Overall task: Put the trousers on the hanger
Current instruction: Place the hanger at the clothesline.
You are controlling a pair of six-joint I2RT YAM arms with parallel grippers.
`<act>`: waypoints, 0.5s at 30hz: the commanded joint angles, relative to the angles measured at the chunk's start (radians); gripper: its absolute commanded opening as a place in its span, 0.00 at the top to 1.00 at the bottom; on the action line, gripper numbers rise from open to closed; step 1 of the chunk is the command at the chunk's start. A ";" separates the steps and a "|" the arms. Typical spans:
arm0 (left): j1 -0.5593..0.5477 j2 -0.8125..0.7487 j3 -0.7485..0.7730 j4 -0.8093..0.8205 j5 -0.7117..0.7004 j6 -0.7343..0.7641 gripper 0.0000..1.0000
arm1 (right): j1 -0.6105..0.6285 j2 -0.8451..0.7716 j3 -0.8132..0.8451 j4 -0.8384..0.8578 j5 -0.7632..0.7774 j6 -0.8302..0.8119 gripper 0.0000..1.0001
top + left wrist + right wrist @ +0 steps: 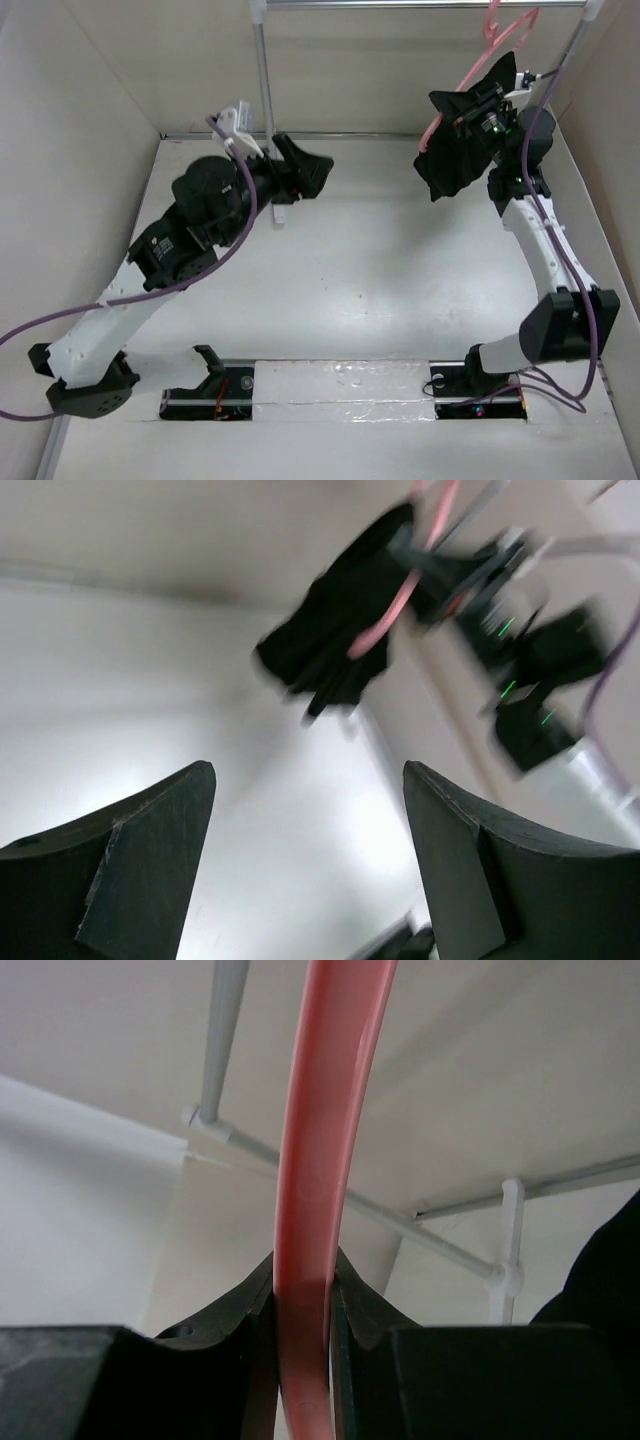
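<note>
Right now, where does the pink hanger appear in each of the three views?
Top external: hanger in the upper right, slanting down to the left.
Left wrist: hanger at top centre, blurred, slanting across the trousers.
Right wrist: hanger in the centre, running upright.
Shared landmark: the right gripper clamped on it.

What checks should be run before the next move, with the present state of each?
1. The right gripper clamped on the hanger: ok.
2. The trousers draped over the hanger: ok.
3. The left gripper open and empty: ok.
4. The left gripper apart from the trousers: ok.
5. The hanger's hook over the rack rail: cannot tell.
</note>
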 commanded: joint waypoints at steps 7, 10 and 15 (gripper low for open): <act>-0.002 -0.250 -0.415 -0.123 -0.042 -0.174 0.29 | -0.082 0.178 0.219 0.221 -0.046 0.106 1.00; -0.002 -0.287 -0.445 -0.132 -0.049 -0.196 0.29 | -0.103 0.214 0.237 0.253 -0.039 0.135 1.00; -0.002 -0.287 -0.438 -0.157 -0.060 -0.201 0.29 | -0.145 0.255 0.313 0.243 -0.058 0.147 1.00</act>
